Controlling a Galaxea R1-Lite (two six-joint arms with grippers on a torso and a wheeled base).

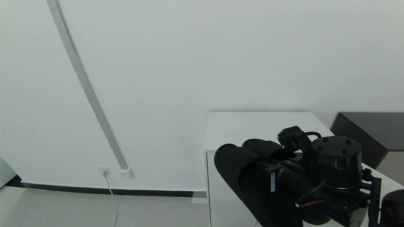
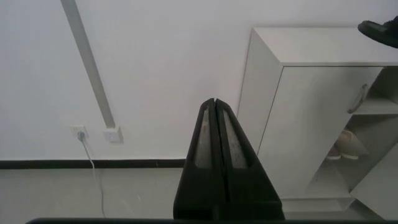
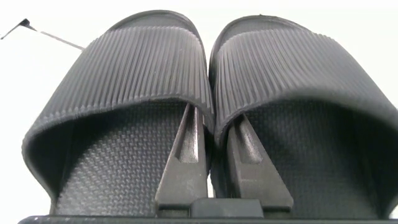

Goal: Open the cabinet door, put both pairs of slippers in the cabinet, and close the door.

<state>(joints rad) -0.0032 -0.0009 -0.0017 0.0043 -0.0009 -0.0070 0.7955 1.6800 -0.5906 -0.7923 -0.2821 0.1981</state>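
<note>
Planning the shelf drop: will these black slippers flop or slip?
Probably light, bendy: the black slippers look like moulded foam. Their ribbed, textured surfaces likely resist slipping. Pinched at inner edges by the right gripper, they may sag.

- The slippers [image 3: 143,68] I'm holding are black all over, with fine ribbing across the straps and a small dimpled grain on the footbeds.
- My cabinet [image 1: 252,126] is plain white, top and door alike.
- The other pair [image 2: 348,146] on its shelf reads pale beige to me.
- The wall [image 1: 202,56] is white, crossed by a light grey strip [image 1: 85,82], with a black band [image 1: 110,190] at its foot.
- The floor [image 1: 63,208] is light grey.
- My left gripper [image 2: 215,106] is black.
</note>
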